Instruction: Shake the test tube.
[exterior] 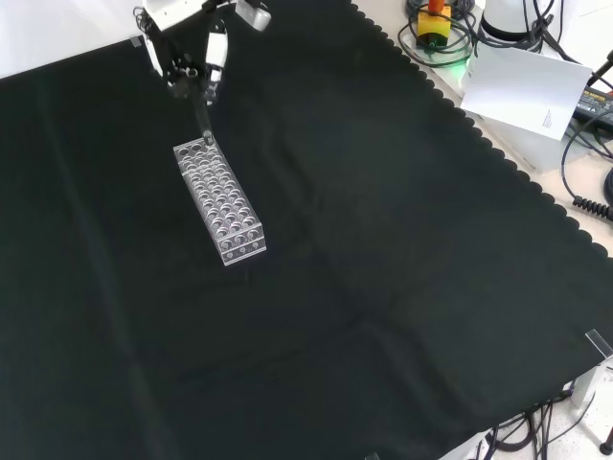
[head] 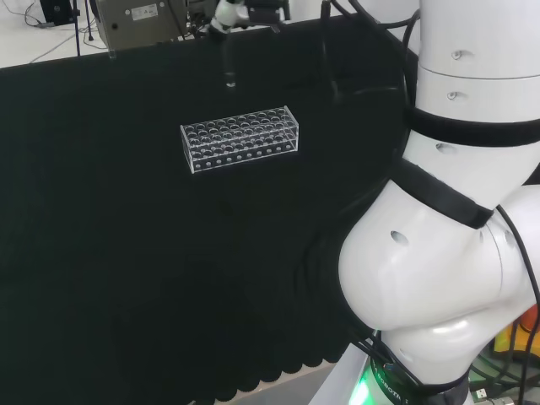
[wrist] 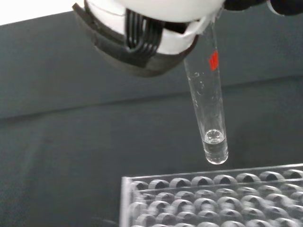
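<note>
We see the black cloth (exterior: 383, 249) under everything, then the clear test tube rack (exterior: 218, 202) just below our hand (exterior: 187, 38). Our fingers are closed round the top of the test tube (wrist: 208, 104), which hangs above the rack with a little clear liquid (wrist: 214, 139) in its bottom.

I see the bench (head: 126, 278) under black cloth (exterior: 383, 287), scalloped edge along the upper right of the front view. One clear test tube rack (exterior: 218, 201) sits directly on it, upper left of centre in the front view, upper centre in the head view, holes unfilled.
</note>
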